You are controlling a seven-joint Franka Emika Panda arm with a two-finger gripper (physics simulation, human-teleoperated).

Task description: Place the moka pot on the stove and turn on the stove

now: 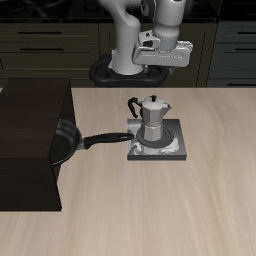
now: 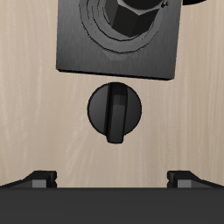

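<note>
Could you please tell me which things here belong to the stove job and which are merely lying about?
Belong to the job:
moka pot, sitting on the stove
stove knob
gripper, jaws apart above the knob

Just lying about:
frying pan
dark cabinet beside it

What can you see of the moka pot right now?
The moka pot is a small silver faceted metal pot with a narrow waist, a black lid knob and a black curved side handle pointing toward the frying pan. It stands upright on the burner of the stove, a grey square plate. The gripper hangs above and behind it, not touching. The frying pan's handle tip ends beside the stove.
</note>
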